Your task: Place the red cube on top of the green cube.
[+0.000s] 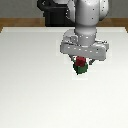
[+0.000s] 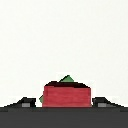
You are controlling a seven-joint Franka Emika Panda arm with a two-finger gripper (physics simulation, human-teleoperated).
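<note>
The red cube [image 1: 80,62] sits between my gripper's [image 1: 82,61] fingers, directly over the green cube [image 1: 80,69], which rests on the white table near its middle. From the exterior view I cannot tell whether the two cubes touch. In the wrist view the red cube [image 2: 66,96] is between my open fingertips [image 2: 26,103], with a gap beside it. Only a corner of the green cube [image 2: 66,79] shows past the red one. The gripper [image 2: 65,103] is open around the red cube.
The white table [image 1: 30,85] stretches all around the cubes. The robot's dark base [image 1: 55,15] stands at the table's far edge, with a brown floor strip behind it.
</note>
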